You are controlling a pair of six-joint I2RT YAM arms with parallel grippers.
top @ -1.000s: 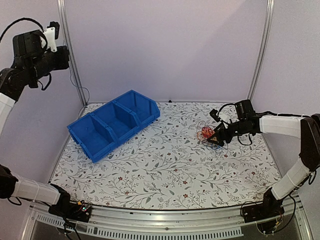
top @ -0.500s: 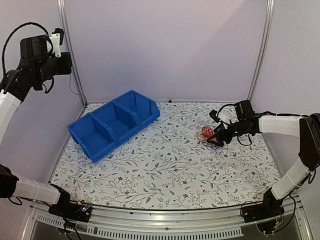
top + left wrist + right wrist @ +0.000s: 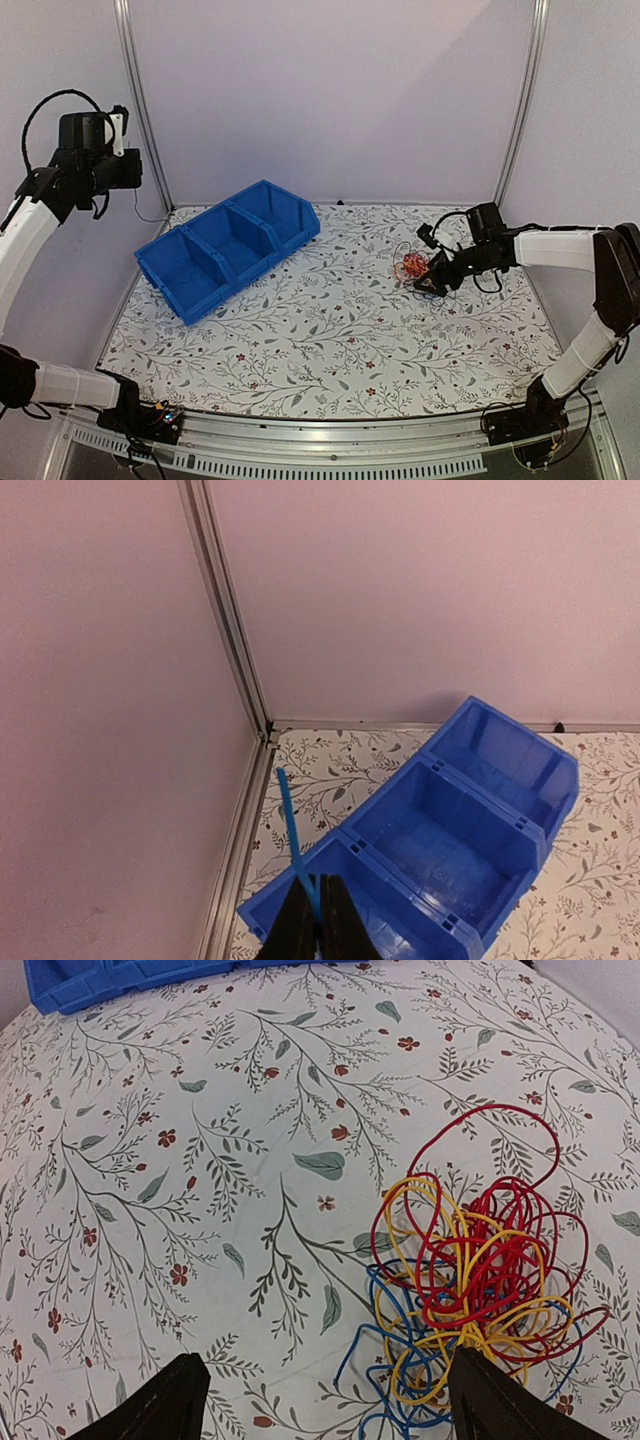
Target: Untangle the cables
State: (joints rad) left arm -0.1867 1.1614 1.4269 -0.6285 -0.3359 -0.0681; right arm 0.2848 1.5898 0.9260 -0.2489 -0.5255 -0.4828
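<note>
Now R tool is hovering spread wide at the cables, tangled on the surface; L tool is pinching a blue strand high above the bin, prob. for sorting.

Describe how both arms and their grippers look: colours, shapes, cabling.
The left arm and right arm both alternate white tubular links with black joints. A thin black cable loops over each wrist, and a white bracket sits on the left one. The left gripper has slim dark fingers; the right gripper has dark, tapering wedge fingers.
</note>
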